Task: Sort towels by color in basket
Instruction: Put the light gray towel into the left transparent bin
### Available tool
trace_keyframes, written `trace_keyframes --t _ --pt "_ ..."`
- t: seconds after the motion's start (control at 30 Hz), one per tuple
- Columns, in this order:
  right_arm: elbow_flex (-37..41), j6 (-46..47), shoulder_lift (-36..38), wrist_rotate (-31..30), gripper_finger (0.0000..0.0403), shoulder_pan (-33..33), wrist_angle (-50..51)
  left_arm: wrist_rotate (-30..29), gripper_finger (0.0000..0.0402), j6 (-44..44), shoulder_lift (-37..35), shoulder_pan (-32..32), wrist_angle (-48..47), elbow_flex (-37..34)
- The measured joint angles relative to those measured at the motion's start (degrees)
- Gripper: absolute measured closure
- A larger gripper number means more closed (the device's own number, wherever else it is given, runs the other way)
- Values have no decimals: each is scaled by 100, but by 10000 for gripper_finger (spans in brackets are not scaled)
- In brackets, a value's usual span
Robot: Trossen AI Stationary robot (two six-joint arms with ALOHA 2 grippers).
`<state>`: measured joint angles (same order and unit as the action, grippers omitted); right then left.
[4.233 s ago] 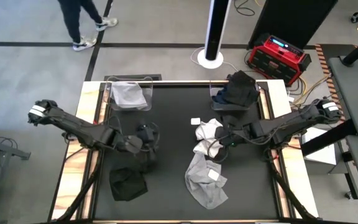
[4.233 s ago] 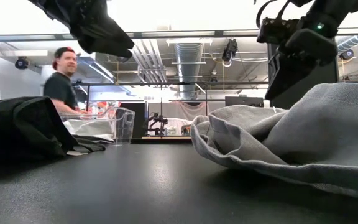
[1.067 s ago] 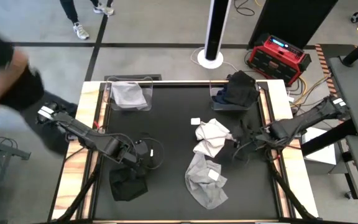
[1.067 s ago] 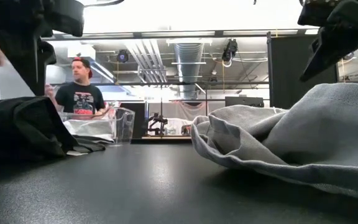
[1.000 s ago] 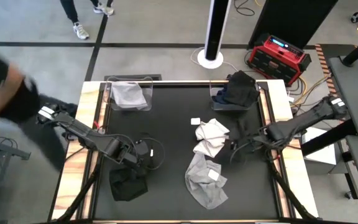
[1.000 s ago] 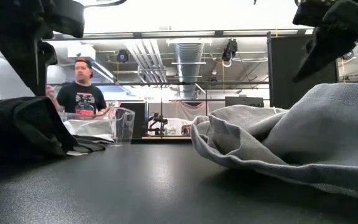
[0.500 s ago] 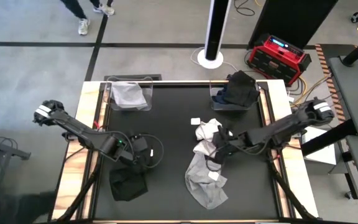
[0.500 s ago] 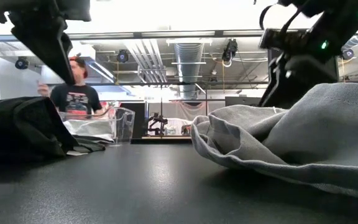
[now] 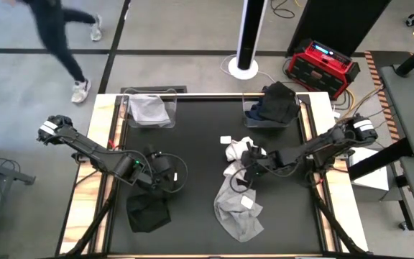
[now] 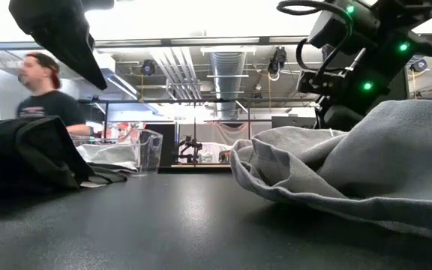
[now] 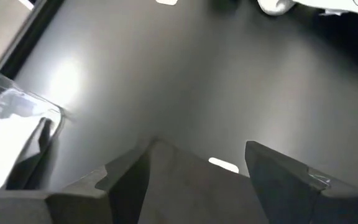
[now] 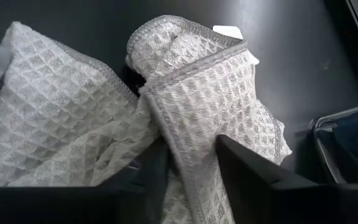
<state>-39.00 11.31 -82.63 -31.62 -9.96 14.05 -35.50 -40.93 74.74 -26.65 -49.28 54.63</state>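
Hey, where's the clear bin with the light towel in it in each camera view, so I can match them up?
High view: clear bin at the table's far edge, left of centre.
Low view: mid-distance on the left, behind the dark cloth.
Left wrist view: at the picture's left edge.
Right wrist view: not in it.
Shared landmark: the white towel, mid-table in the high view, also seen in both wrist views.

The counter (image 9: 192,144) is covered in matte black, edged with light wood. A white towel (image 12: 191,93) is marked with a waffle weave and grey stitched hems, plus a small white tag. A light grey towel (image 9: 237,212) is seen near it, a black towel (image 9: 147,213) on the left. Both arms are finished dark. A red box (image 9: 322,63) is parked on the grey floor.
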Motion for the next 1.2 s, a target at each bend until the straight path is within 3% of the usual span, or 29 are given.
trace_keyframes --t 0.23,0.3,0.47,0.87,1.03,1.2 --pt "-1 -108 157 7 367 0 -26 -62 157 39 0 0 0 0" --pt "-29 -187 183 7 385 0 -19 -117 157 51 0 0 -2 0" --pt "-261 -460 307 0 392 0 92 -370 157 221 -2 0 2 0" --pt "-970 -996 1136 -4 393 0 109 -1700 157 908 -55 9 248 210" --pt "-1449 -1334 1246 -11 393 0 -177 -2137 157 1741 -87 39 868 275" --pt "-2013 -1461 1121 -557 394 -2 -645 -1791 157 3185 -94 150 2155 246"
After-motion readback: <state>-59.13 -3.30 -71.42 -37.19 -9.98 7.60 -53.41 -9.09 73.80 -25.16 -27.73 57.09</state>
